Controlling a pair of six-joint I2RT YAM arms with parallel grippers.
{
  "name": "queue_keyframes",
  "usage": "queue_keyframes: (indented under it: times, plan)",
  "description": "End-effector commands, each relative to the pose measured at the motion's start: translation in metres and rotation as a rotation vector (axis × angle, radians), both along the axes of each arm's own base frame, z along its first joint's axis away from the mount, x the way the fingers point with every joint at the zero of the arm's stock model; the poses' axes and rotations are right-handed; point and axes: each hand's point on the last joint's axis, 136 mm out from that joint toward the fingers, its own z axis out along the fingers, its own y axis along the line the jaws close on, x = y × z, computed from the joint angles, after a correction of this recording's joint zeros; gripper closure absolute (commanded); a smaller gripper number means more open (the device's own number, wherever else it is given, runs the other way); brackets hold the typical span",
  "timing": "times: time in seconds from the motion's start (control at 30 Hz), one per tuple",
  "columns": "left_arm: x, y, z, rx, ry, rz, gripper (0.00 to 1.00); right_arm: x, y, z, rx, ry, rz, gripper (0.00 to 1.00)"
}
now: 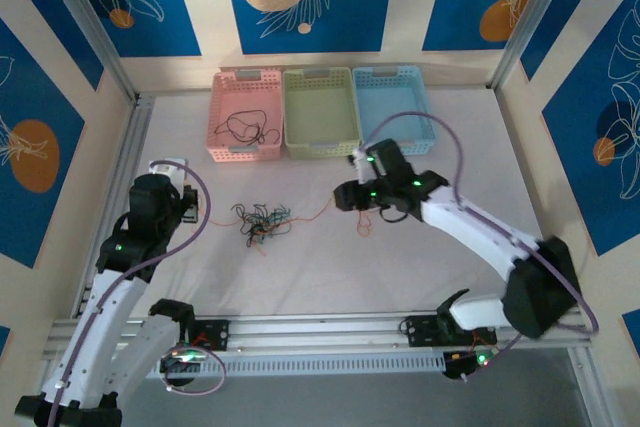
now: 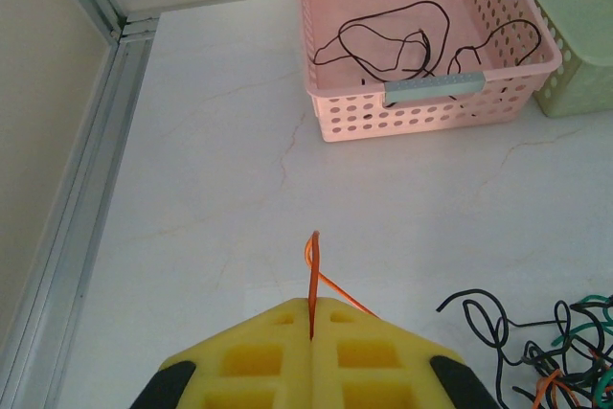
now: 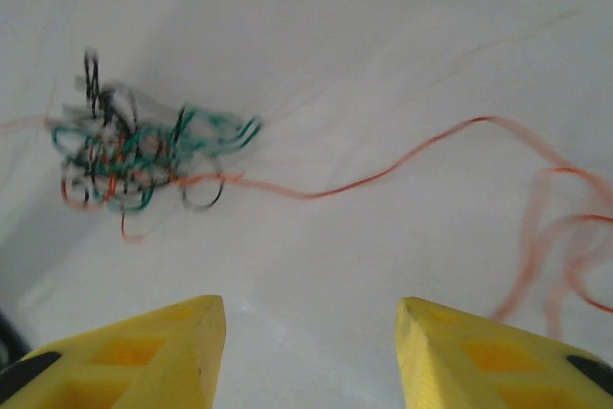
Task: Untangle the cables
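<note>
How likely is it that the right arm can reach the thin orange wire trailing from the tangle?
Probably yes. The right tool stands open facing the thin orange wire, with only bare white table between them.

Text: none legible | Labels, brands: none legible | Numbers, signs: none legible

Perforated plastic basket (image 2: 364,114) (smooth, matt)

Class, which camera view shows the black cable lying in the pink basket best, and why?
The left wrist view: the black cable lies close and sharp, its loops traceable inside the pink basket. The top view shows the cable as a small, thin squiggle.
</note>
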Motion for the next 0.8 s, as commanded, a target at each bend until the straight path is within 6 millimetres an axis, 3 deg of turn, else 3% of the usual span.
queue_keyframes:
  times: [0.0,0.2,0.4,0.77]
  plan:
    - [0.002,-0.002,0.011,-0.030,-0.039,-0.006,1.00,-0.011,0.032,-0.021,-0.075,0.028,0.269,0.52]
    - [0.002,-0.003,0.010,-0.029,-0.036,-0.006,1.00,-0.002,0.068,-0.064,-0.213,0.031,0.535,0.47]
    - [0.001,-0.001,0.013,-0.029,-0.046,-0.002,1.00,0.007,0.078,-0.100,-0.301,0.095,0.671,0.45]
    - [0.002,-0.003,0.011,-0.030,-0.039,-0.009,1.00,-0.004,0.084,-0.122,-0.319,0.128,0.795,0.47]
